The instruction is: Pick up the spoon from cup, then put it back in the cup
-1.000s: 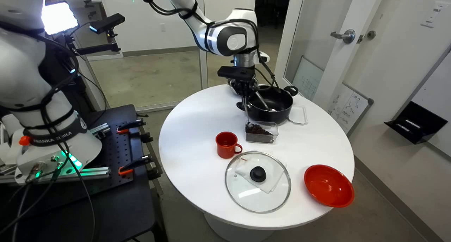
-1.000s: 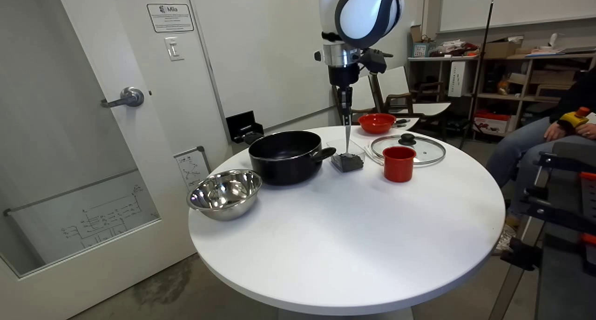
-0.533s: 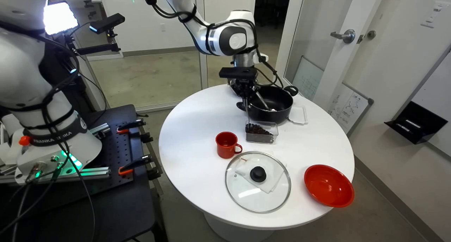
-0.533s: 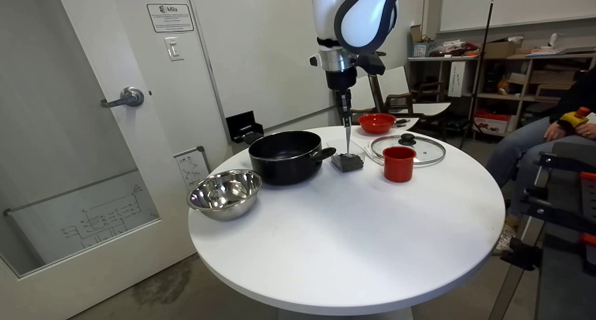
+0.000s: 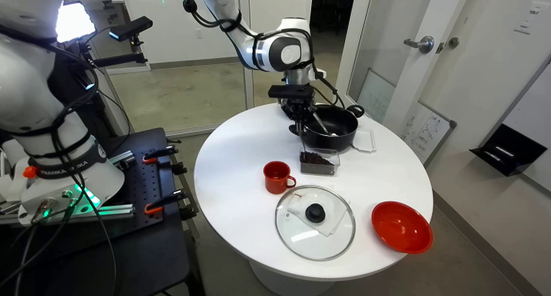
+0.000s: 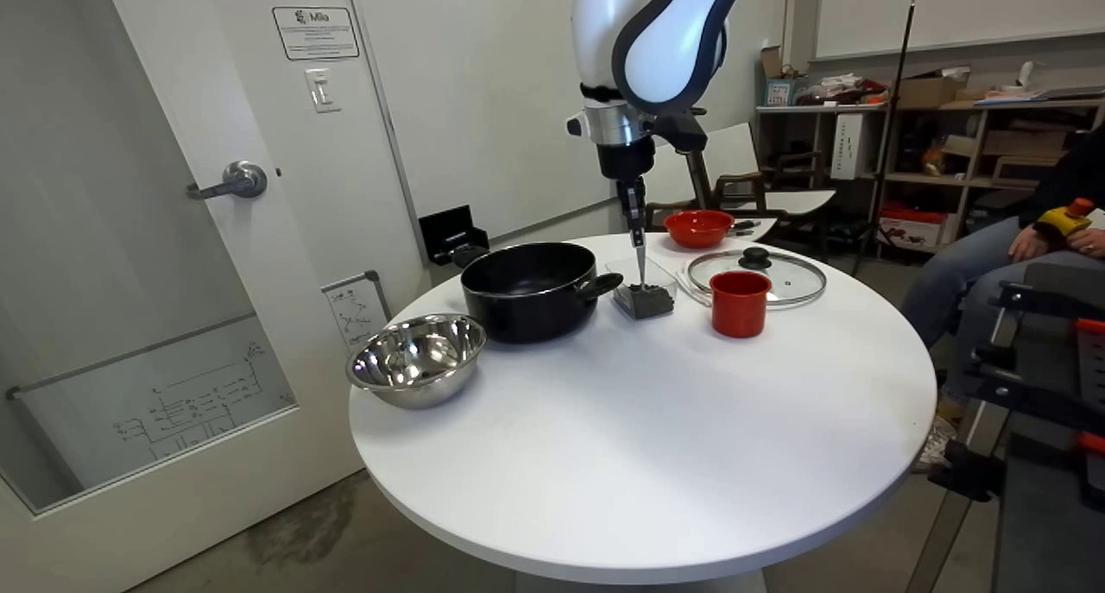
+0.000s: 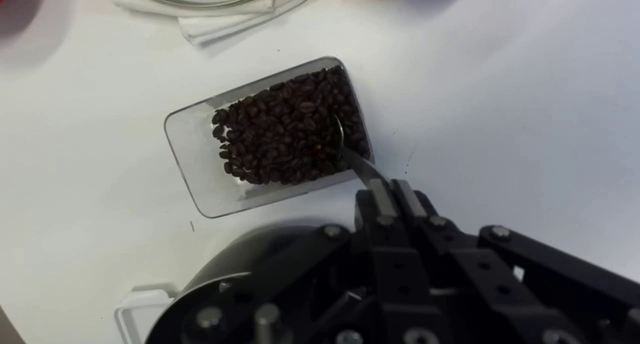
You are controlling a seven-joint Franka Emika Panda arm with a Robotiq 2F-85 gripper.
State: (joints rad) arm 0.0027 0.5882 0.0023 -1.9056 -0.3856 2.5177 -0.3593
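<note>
Saw the gripper (image 7: 390,184) pinching the spoon (image 7: 359,163) by its handle, jaws pressed together on the thin metal, above a clear container (image 7: 194,148) of dark beans (image 7: 277,133). Found edges close about the spoon's lower end: one short wall and one long wall, meeting at a corner just beside it. Found the black pot (image 6: 528,318) just beside the container, a side handle reaching toward it. Noted the red cup (image 6: 740,306) upright on the container's other side, apart from it, near the glass lid (image 5: 315,213). Saw the broadest open stretch of white table (image 6: 639,463) running, in an exterior view, from cup and pot to the round edge, a steel bowl (image 6: 419,369) near that edge. Read the spoon's long axis as nearly upright in both exterior views, scoop end down at the beans, too dark to tell how deep. Made out in the wrist view its handle slanting up and leftward, scoop turning toward the opposite long wall.
</note>
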